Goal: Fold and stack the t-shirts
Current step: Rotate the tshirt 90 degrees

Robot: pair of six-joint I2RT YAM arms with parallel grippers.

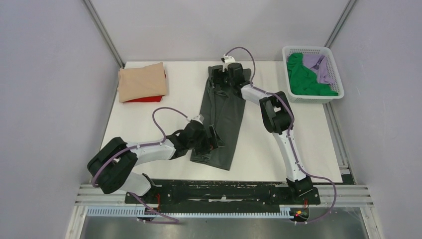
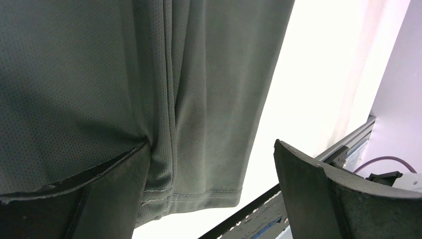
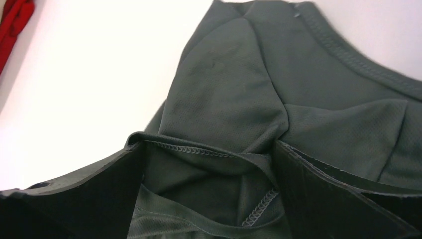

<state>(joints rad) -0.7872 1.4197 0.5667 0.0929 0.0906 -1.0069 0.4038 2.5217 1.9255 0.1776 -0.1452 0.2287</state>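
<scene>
At the near end of the worktop (image 1: 149,129), the left tool (image 1: 213,139) is low over the hem end of the dark grey shirt (image 1: 221,112). Its wrist view shows the fingers spread wide. 1 finger (image 2: 114,189) is against the cloth beside a lengthwise pleat, and the other is off the shirt's edge over bare surface, so nothing is pinched.

The shirt lies down the middle of the worktop as 1 long, narrow strip with the sides already turned in, running from hem to collar away from the arms. At its far end the right tool (image 3: 209,144) sits over the collar. Its fingers are also apart, with a ridge of cloth and a stitched seam bunched up between them but not clamped.

The step in hand looks like the crosswise fold of this 3rd shirt. The next move likely calls for both tools to close on their ends, through every layer, and bring 1 end over the other without letting the tucked sides spill open.

Further back on the left, a folded tan shirt (image 1: 142,82) rests on a red shirt (image 1: 144,99); that is the stack to join. At the far right a white basket (image 1: 306,48) holds the green shirt (image 1: 303,79) and lilac shirt (image 1: 318,64), both unfolded.
</scene>
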